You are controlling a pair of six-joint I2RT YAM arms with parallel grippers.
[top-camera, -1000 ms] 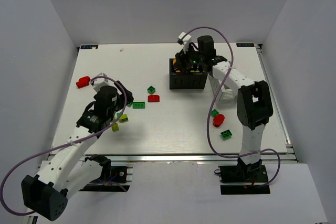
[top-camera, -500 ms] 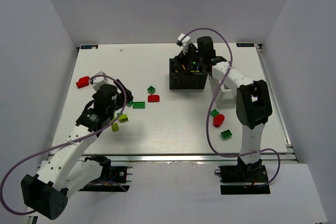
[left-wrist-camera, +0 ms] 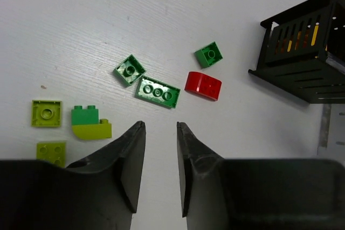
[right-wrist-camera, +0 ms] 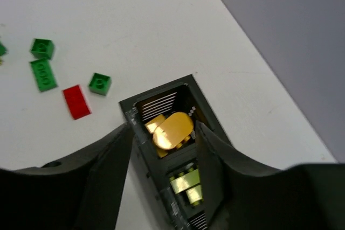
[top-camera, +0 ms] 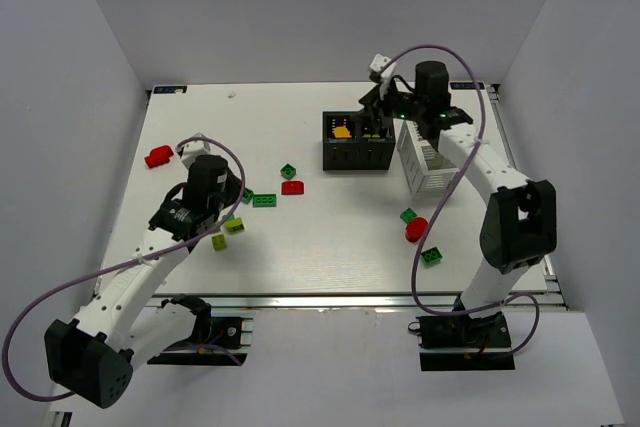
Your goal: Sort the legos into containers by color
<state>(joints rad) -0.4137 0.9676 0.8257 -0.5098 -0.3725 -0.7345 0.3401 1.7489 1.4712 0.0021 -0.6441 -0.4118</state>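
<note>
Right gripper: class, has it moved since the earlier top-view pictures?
Yes. The right gripper has shifted rightward, from above the black box's left half to about its middle, nearer the white basket.

White table boxed in by plain pale walls.
Even, soft light leaves only faint shadows; a silvery rail, perhaps aluminium, runs along the table's near edge.

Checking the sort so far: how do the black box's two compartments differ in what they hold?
In the right wrist view, the far compartment holds yellow pieces, one rounded; the near compartment holds lime bricks. The far compartment shows almost fully; the near compartment is partly cut off from view. Both belong to one black box.
</note>
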